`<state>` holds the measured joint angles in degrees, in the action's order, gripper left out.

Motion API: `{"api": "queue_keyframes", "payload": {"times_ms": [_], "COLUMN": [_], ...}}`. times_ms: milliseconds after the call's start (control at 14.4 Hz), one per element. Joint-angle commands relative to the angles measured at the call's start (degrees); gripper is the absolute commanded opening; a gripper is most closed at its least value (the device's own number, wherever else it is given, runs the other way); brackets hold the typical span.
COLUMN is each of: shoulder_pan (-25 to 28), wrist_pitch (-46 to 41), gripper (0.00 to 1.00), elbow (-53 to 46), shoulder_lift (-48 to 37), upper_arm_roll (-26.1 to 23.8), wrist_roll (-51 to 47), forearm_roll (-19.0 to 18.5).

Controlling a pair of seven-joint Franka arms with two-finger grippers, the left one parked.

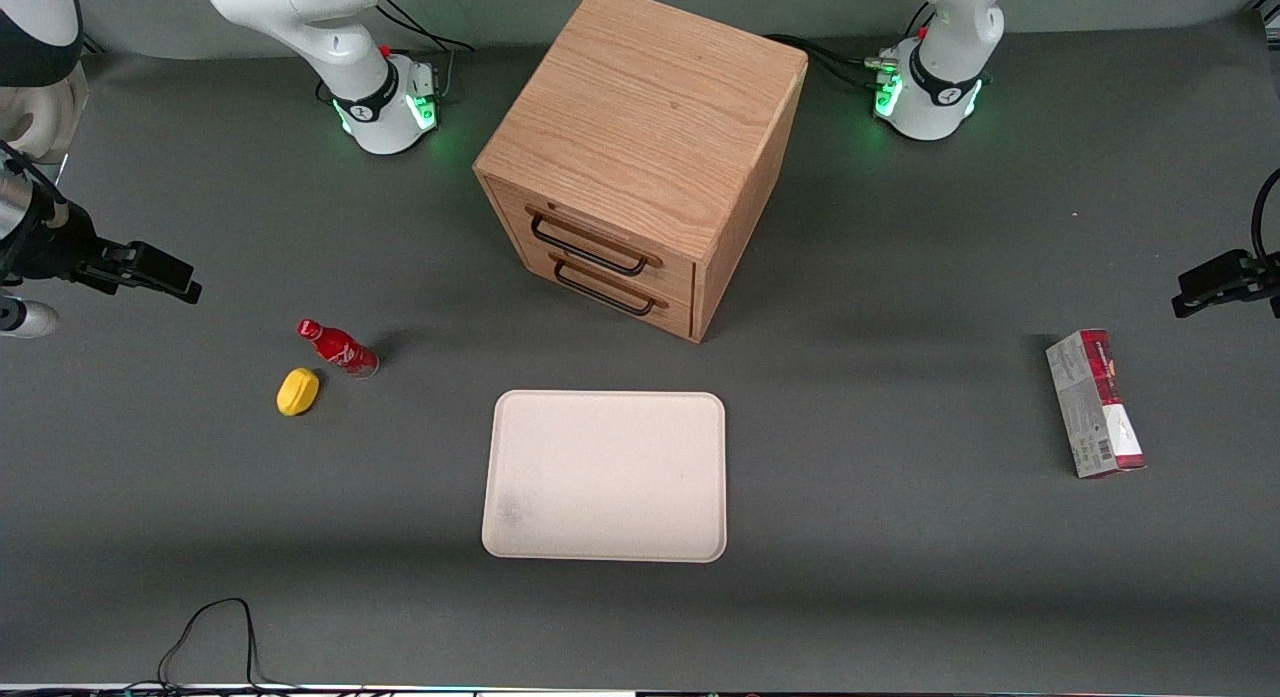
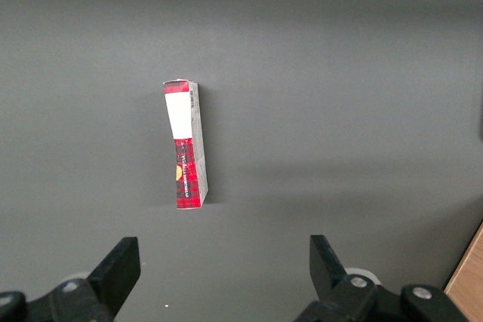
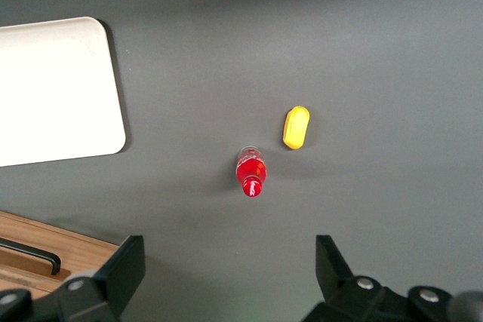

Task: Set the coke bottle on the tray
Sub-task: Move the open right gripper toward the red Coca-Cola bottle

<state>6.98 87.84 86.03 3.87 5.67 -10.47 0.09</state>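
On the grey table [image 1: 900, 577], toward the working arm's end, the coke bottle [image 1: 338, 348] stands upright with its red cap on, and a yellow lemon-shaped thing [image 1: 298, 391] sits just beside it, a bit nearer the front camera. They're close but I can't tell if they touch. The cream tray [image 1: 520, 457] lies flat mid-table with nothing on it, well apart from the bottle, right in front of the wooden two-drawer cabinet [image 1: 640, 127].

Funny how the views split things up. The front view is the only one that gets the whole layout, including the red-and-grey carton [image 1: 1095, 402] lying toward the parked arm's end. The right wrist view looks straight down on the bottle [image 3: 251, 173], so you mostly see the cap and shoulders, with the lemon thing [image 3: 296, 127] next to it, one rounded corner of the tray [image 3: 90, 111] and a bit of the cabinet's drawer front [image 3: 45, 250]. The left wrist view shows pretty much just the carton [image 2: 186, 145], white panel at one end and red plaid at the other.

As for the arm, the right gripper [image 1: 165, 274] hangs up in the air off at the working arm's end, above the table and clear of the bottle, pointing almost straight down. In its own wrist view the gripper [image 3: 226, 269] has its two black fingers [image 3: 124, 265] spread wide apart, holding nothing.
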Motion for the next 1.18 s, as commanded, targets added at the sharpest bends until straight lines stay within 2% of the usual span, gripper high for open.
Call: {"api": "queue_keyframes", "payload": {"times_ms": [0, 277, 554, 762, 1109], "shoulder_pan": [-0.4, -0.4, -0.5, -0.3, 0.1], "wrist_pitch": [-1.4, -1.4, 3.3, 15.4, 35.6], "gripper": [1.0, 1.0, 1.0, 1.0, 1.0], "elbow": [-2.1, -1.1, 10.0, 24.0, 41.5], "shoulder_lift": [1.0, 1.7, 0.5, -4.7, -6.7], "upper_arm_roll": [-0.2, -0.2, -0.3, -0.3, -0.4], "wrist_roll": [1.2, 0.4, 1.8, 3.8, 5.7], "forearm_roll": [1.3, 1.4, 1.4, 1.4, 1.3]}}
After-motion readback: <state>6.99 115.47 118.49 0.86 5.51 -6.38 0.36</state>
